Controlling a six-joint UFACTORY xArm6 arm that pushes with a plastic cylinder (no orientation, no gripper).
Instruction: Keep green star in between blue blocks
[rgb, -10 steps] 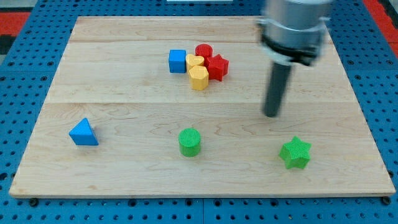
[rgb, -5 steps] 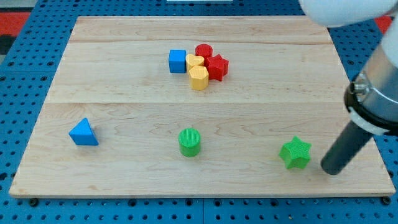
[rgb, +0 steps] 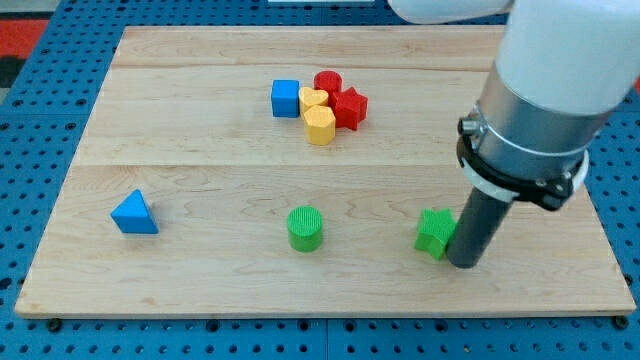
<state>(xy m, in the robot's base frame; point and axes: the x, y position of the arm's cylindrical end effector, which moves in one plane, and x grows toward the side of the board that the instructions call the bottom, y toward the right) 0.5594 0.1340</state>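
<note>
The green star (rgb: 434, 233) lies on the wooden board (rgb: 200, 180) at the lower right, partly hidden by my rod. My tip (rgb: 464, 263) touches the star's right side. The blue cube (rgb: 286, 98) sits at the upper middle, at the left of a cluster of blocks. The blue triangle (rgb: 133, 213) lies at the lower left. The star is well to the right of both blue blocks.
A green cylinder (rgb: 305, 228) stands at the lower middle, between the triangle and the star. Next to the blue cube sit a yellow heart (rgb: 312, 98), a yellow hexagon (rgb: 320, 126), a red cylinder (rgb: 328, 82) and a red star (rgb: 349, 107).
My tip swung from above the star round to its right side, then moved left. The green star slid left toward the green cylinder. The other blocks have not moved.
</note>
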